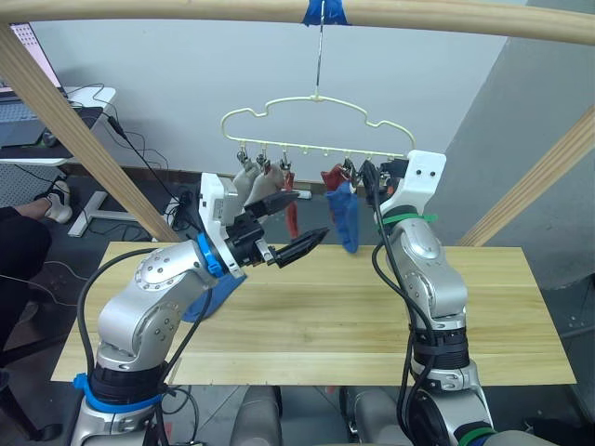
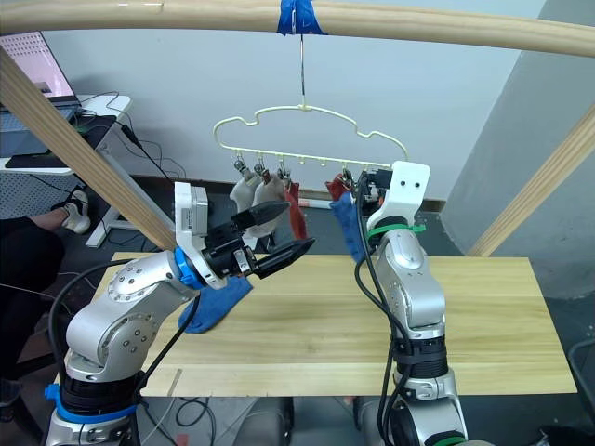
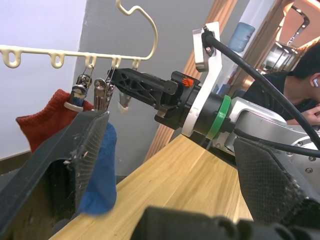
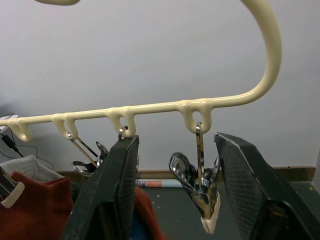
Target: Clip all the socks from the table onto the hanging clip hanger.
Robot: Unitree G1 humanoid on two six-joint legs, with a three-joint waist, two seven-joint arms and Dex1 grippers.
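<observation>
From where I'm sitting, nearest thing is the worktop, bare pale planks apart from one blue sock lying flat at its left end, partly under my left arm. That arm is bent up over it, and the left hand hangs in the air above the worktop with its fingers spread wide, nothing between them. It points toward the hanger.

The right arm stands up from the right half of the worktop, with the right hand reaching up at the right end of the hanger's bar. In the right wrist view its fingers are apart, sitting either side of the last clip, which dangles empty between them; I can't see either finger actually touching it.

Further back, the hanger hangs by its hook from the wooden pole, at a patch of blue tape. Clipped on from the left: two grey socks, then a red one, another red one, and a blue one hanging lowest, just beside the right hand.

Behind all that is a grey wall, with a person sitting at far left by a desk.
</observation>
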